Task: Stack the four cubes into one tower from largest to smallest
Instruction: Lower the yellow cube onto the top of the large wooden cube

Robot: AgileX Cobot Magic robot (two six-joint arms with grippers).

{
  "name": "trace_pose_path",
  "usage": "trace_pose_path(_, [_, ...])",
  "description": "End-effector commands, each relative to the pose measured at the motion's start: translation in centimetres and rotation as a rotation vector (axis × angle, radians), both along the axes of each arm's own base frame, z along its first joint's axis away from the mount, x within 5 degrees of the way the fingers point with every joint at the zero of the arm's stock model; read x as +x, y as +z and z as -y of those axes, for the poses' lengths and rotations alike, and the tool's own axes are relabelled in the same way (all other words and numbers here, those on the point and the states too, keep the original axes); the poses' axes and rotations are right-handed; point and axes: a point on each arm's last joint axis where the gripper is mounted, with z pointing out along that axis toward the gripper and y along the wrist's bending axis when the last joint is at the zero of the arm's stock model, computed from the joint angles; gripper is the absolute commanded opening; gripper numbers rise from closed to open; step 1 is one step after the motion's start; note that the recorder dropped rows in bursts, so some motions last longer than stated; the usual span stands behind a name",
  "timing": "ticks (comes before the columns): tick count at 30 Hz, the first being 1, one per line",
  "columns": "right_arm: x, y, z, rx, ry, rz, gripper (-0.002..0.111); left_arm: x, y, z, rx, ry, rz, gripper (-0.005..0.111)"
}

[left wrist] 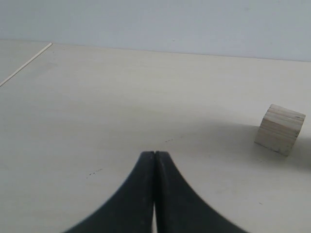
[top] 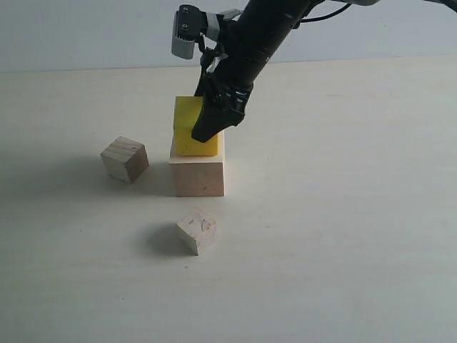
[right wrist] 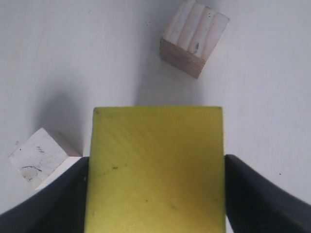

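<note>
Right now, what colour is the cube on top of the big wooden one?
Bright yellow; the cube shows best in the right wrist view.

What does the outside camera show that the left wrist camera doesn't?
Only the outside view: the right tool gripping the yellow cube, which sits on the large pale cube, plus the marked small cube. Only the left wrist view: the left tool, shut and empty. Both: the grainy small cube on the table.

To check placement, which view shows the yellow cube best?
The exterior view: the yellow cube sits on the large cube. The right wrist view shows only its top between the fingers; the left, nothing.
</note>
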Motion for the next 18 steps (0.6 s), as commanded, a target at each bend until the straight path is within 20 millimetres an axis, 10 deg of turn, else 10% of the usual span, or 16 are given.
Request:
trace_pose_path(1, [-0.13,0.32,-0.19,0.014,0.002,-0.005,0.064,0.0,0.01,0.02,0.003,-0.005,0.013,0.0])
trace_pose_path(18, [-0.03,0.35,-0.25,0.021,-0.007,0.003,0.075,0.0,0.01,0.02,0.003,-0.005,0.013,0.0])
